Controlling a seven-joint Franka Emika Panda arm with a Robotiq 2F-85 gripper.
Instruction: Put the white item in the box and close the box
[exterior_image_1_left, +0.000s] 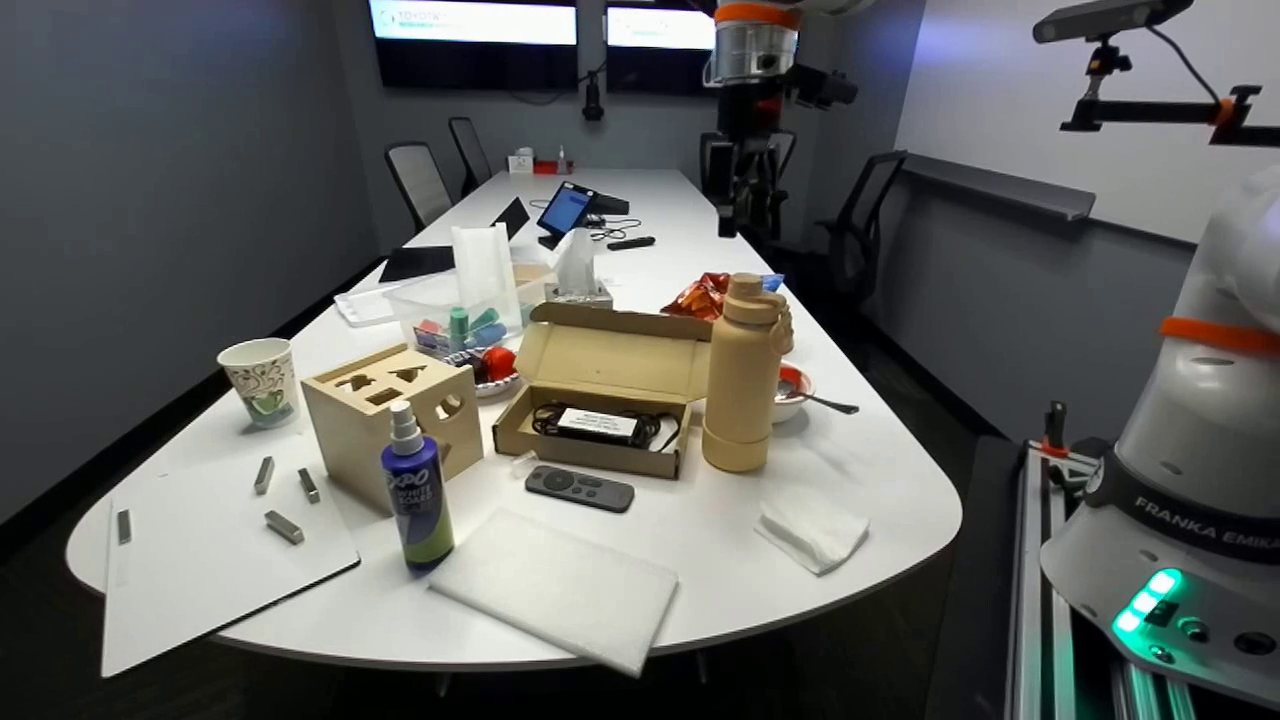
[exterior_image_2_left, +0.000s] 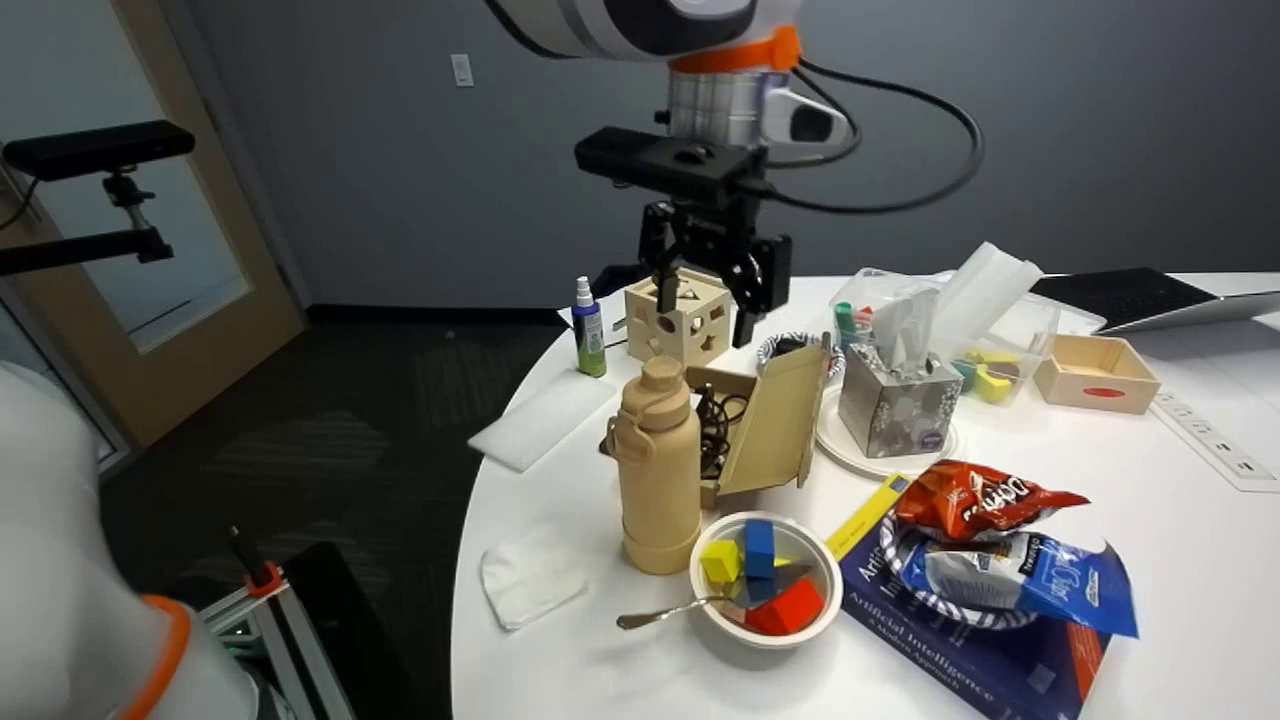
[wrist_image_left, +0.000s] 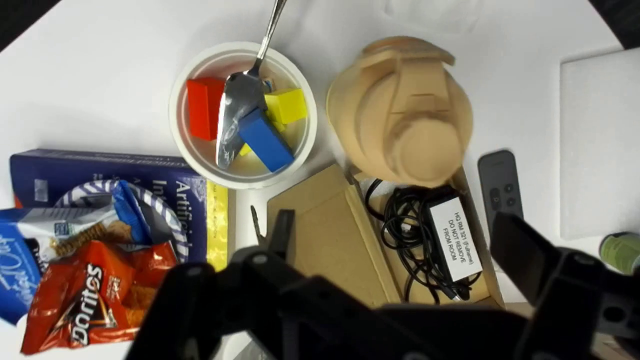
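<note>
We saw the tool (exterior_image_2_left: 705, 308) wide apart; the pad (exterior_image_1_left: 560, 588) seemed light, soft, best pinched where it overhung the bench (exterior_image_1_left: 890, 480).

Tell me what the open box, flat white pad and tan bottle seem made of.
Open box: matte brown cardboard, judging by its creased folds and thin cut edges.
Flat white pad: looks matte and faintly grainy, perhaps foam or folded cloth.
Tan bottle: smooth, low-sheen; coated metal or plastic, the look leaves it open.
</note>
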